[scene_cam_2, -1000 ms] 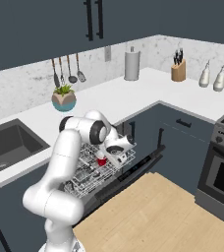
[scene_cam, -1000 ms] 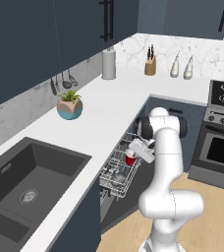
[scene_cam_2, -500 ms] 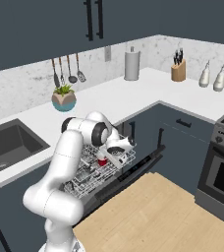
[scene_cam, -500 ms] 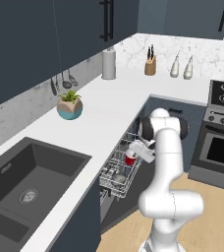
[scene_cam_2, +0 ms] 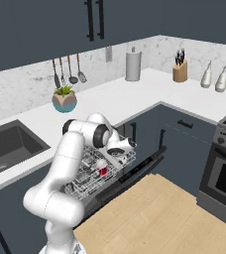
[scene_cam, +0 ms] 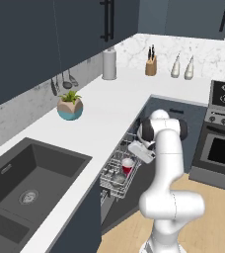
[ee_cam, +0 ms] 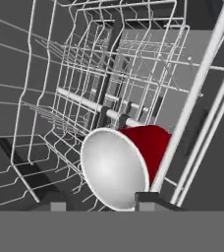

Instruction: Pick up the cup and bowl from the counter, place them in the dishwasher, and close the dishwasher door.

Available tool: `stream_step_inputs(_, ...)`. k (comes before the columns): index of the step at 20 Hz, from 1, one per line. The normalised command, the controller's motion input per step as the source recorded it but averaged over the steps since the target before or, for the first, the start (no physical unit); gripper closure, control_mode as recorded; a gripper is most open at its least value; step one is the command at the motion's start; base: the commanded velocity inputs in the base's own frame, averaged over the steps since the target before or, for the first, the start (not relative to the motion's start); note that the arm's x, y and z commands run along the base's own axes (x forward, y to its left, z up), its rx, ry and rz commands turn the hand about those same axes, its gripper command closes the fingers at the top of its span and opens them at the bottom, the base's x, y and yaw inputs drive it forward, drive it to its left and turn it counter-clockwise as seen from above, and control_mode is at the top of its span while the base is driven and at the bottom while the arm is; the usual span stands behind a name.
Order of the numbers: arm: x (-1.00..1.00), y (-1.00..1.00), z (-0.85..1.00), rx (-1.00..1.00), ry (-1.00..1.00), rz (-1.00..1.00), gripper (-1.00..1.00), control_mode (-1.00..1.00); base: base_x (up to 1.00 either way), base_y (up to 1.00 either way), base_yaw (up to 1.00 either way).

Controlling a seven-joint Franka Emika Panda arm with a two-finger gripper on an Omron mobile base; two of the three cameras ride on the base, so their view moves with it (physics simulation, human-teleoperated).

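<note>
The bowl (scene_cam: pixel 118 177) sits in the dishwasher's wire rack (scene_cam_2: pixel 85 178). To its right, my gripper (scene_cam: pixel 134 157) hovers over the cup (scene_cam: pixel 128 165); my jaws do not pinch it. I should draw back gently, keeping clear of the wires.

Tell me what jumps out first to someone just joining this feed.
The red cup stands out, sitting in the pulled-out white wire rack of the open dishwasher, with the white arm's tool right above it. In the hand view its white inside looms large against the rack wires.
</note>
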Motion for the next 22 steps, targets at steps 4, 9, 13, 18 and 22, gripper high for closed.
stream_step_inputs(4,0.00,0.03,0.07,0.00,0.00,0.00,-1.00,-1.00,0.00,0.00,0.00)
stream_step_inputs(9,-0.49,-0.26,-0.15,0.00,0.01,0.00,-1.00,-1.00,0.00,0.00,0.00)
stream_step_inputs(13,-0.34,-0.18,-0.56,-0.03,0.00,0.00,-1.00,-1.00,0.00,0.00,0.00)
stream_step_inputs(18,0.07,0.19,-0.84,-0.10,0.08,-0.02,-1.00,-1.00,0.00,0.00,0.00)
stream_step_inputs(22,0.34,0.78,-0.94,-0.06,0.05,-0.01,-1.00,-1.00,0.00,0.00,0.00)
